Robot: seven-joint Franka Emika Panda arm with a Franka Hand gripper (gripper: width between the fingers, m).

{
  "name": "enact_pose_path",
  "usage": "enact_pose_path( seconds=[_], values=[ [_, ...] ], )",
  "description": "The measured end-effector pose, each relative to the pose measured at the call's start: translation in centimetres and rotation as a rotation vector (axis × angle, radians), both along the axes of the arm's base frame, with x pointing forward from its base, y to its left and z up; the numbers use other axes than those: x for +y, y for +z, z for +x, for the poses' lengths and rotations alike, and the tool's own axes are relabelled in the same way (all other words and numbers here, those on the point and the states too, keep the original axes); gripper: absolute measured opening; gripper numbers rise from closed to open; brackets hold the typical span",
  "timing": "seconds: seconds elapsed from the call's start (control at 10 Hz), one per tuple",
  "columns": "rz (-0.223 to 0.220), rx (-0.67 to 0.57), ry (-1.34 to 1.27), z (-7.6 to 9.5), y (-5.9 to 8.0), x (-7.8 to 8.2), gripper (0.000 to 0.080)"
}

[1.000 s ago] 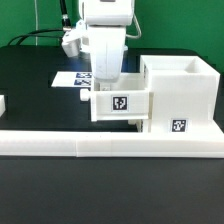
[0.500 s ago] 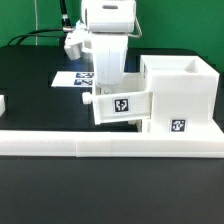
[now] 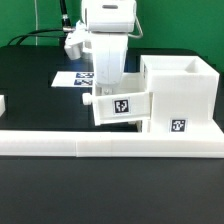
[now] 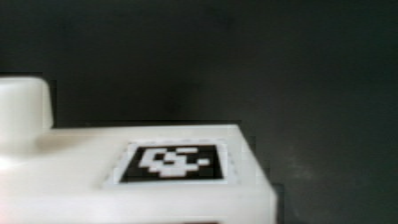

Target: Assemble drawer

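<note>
Black-and-white square tags, no readable writing, mark tray (image 3: 120, 105) and casing (image 3: 180, 95); hand (image 3: 104, 88) grip hidden.

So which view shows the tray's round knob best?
The exterior view: the knob is sharp and whole there, on the tray at the casing. The wrist view gives only a blurred, cropped knob beside a tag.

We see the exterior view evenly and brightly lit, its white parts nearly blown out against the black table (image 3: 30, 95), while the wrist view is dimmer and blurred, the tag (image 4: 175, 163) on the tray (image 4: 80, 160) soft-edged.
</note>
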State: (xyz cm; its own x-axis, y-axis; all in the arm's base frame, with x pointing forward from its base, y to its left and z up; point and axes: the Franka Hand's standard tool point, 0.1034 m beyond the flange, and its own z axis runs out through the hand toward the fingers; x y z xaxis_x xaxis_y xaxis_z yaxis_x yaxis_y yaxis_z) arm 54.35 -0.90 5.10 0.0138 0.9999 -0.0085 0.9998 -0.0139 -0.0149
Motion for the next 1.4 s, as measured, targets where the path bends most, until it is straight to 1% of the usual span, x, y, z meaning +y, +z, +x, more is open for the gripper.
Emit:
enact_pose_path(
  seconds=[0.3, 0.9, 1.0, 1.2, 1.4],
  values=[
    [0.001, -0.003, -0.003, 0.06, 0.01, 0.56, 0.0042],
    [0.004, -0.013, -0.011, 0.05, -0.13, 0.54, 0.0042],
    [0.002, -0.023, -0.011, 0.09, -0.14, 0.92, 0.0042],
    [-0.001, -0.021, -0.026, 0.05, -0.12, 1.05, 0.0042],
    [-0.013, -0.022, -0.032, 0.03, -0.12, 1.11, 0.0043]
  ],
)
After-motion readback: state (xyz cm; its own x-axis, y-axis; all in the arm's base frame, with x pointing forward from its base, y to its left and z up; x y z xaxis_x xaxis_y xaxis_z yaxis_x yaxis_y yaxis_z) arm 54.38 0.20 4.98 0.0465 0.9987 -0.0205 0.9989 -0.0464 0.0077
